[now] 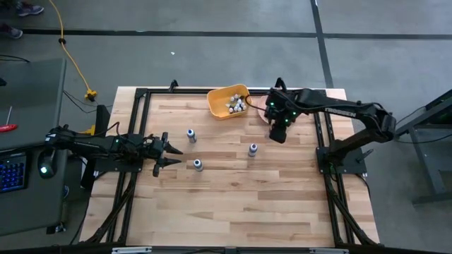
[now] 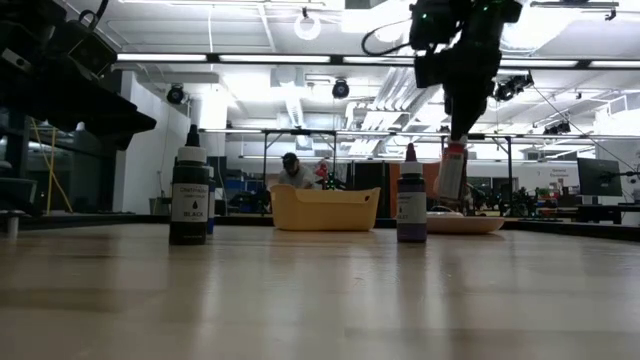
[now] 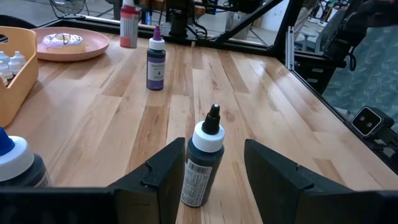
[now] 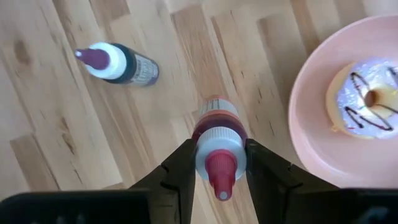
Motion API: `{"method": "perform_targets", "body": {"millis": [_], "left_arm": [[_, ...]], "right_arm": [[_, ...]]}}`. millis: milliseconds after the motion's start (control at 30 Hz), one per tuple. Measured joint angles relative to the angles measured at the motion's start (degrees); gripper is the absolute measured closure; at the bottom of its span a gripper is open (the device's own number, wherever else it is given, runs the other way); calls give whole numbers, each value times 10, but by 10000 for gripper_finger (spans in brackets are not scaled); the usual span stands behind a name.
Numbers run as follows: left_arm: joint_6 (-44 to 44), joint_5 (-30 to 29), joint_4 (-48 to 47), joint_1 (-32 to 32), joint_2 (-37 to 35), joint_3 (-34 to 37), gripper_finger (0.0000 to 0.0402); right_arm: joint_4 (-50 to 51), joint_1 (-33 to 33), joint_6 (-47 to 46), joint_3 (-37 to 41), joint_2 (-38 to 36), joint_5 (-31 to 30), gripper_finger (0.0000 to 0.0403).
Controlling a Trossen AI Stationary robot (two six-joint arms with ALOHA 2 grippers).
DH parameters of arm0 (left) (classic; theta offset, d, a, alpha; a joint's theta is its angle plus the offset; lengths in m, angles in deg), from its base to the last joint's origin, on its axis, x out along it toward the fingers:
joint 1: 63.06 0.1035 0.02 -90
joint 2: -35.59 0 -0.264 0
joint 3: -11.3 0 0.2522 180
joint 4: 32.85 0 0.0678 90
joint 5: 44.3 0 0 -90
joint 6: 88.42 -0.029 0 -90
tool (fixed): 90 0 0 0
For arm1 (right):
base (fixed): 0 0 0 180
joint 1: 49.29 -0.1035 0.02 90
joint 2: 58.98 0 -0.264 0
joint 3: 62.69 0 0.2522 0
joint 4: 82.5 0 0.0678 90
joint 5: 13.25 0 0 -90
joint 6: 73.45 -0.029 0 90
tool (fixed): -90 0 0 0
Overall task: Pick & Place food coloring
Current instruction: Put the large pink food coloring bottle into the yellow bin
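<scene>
red-capped food coloring bottle [image 4: 217,146]: white collar, red nozzle, upright, clamped between the two fingers of the right hand [image 4: 219,163], lifted clear of the counter [image 1: 233,204], upper right of centre in the high view.

purple-capped bottle [image 1: 253,149]: upright on the counter, centre right.

black-capped bottle [image 3: 203,165]: white collar, dark label, upright, lower centre-left of the high view.

blue-capped bottle [image 1: 191,134]: upright, left of centre.

small pale bottles [image 1: 236,105]: clustered inside the yellow bin [image 1: 217,103], top centre.
</scene>
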Motion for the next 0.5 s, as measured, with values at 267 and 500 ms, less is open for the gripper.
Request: {"method": "perform_targets", "body": {"millis": [267,500], "left_arm": [[0,0,0,0,0,0,238],[0,0,0,0,0,0,238]], "right_arm": [[-3,0,-13,-1,-46,3,294],[3,-4,-11,-63,-47,-8,294]]}}
